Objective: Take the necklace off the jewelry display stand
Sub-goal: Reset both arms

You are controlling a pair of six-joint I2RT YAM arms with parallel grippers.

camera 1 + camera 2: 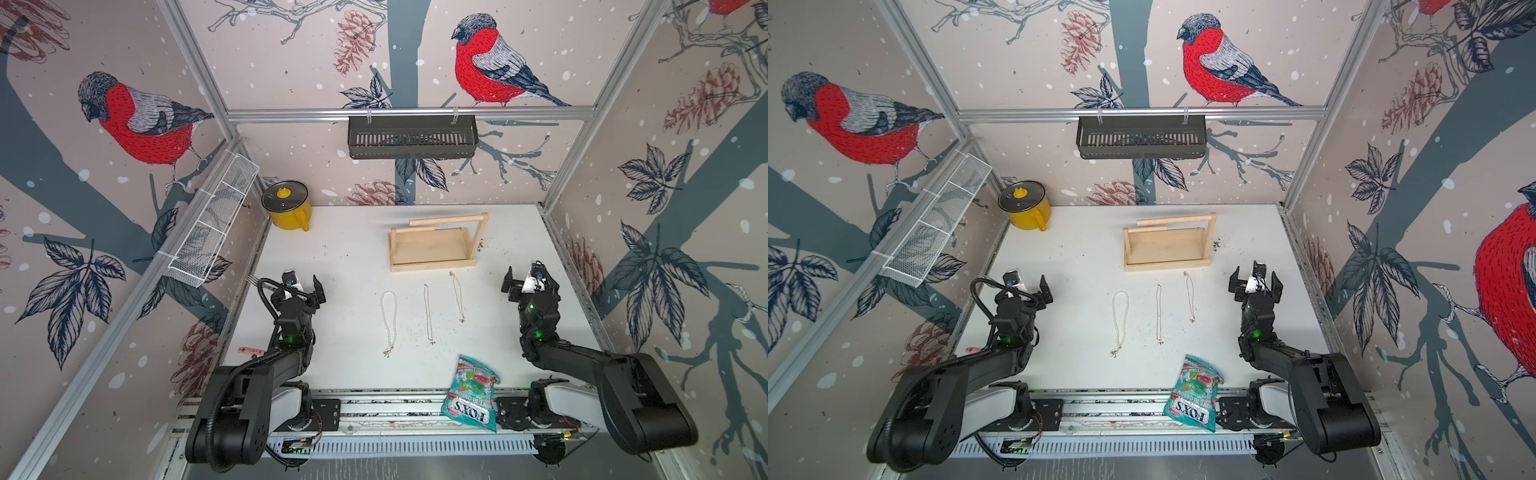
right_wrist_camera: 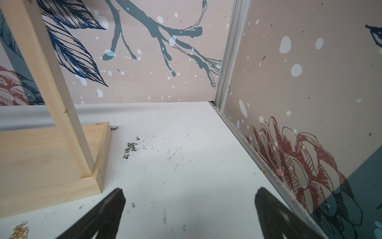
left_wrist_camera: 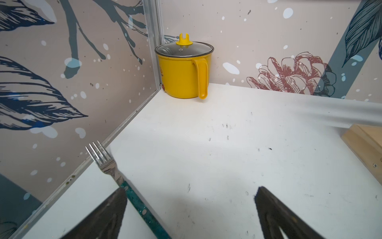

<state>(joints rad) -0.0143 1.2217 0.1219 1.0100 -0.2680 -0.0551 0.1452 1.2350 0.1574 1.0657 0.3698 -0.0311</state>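
stand: jewelry display stand upright on white table | necklaces: pearl necklace, longer thin chain and shorter thin chain lie flat, side by side, just robot-side of stand | left gripper: released, empty, left of stand | right gripper: released, empty, right of stand

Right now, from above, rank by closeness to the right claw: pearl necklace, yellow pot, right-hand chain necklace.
1. right-hand chain necklace, close by the right claw.
2. pearl necklace, farther left.
3. yellow pot, far left corner.

Left tool, right tool: jaws wide apart.
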